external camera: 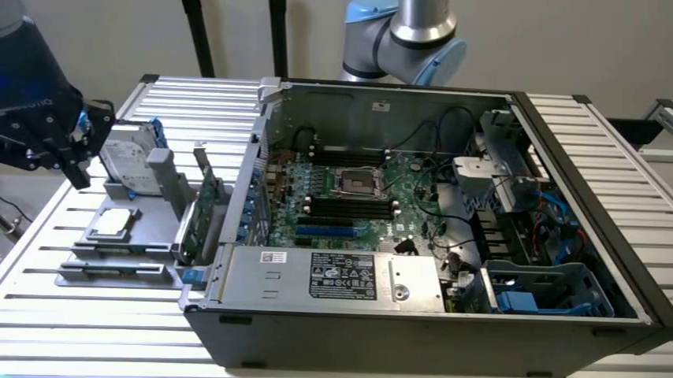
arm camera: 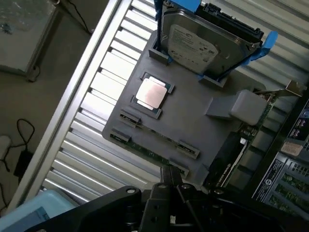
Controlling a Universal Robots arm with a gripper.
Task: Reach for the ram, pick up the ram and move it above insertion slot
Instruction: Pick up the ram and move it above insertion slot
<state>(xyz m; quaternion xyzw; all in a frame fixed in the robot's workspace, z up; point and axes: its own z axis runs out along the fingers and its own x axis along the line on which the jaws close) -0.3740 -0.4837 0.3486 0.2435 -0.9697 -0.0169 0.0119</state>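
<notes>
The ram (external camera: 112, 268) is a thin green stick lying edge-up in the front holder of a grey fixture tray (external camera: 158, 236), left of the computer case in the exterior view. In the wrist view the ram (arm camera: 150, 153) runs along the tray's near edge, just beyond my fingertips. My black gripper (external camera: 78, 178) hangs above the tray's far left corner beside the hard drive, well clear of the ram. The gripper (arm camera: 170, 175) is shut with nothing in it. Black memory slots (external camera: 347, 206) sit beside the processor socket on the motherboard inside the open case.
On the tray stand a silver hard drive (external camera: 131, 161) in a blue frame, a processor chip (arm camera: 152, 93) and an upright green expansion card (external camera: 202, 213). The open case (external camera: 421, 315) fills the middle of the slatted metal table (external camera: 94, 339). Cables and a blue drive cage crowd its right side.
</notes>
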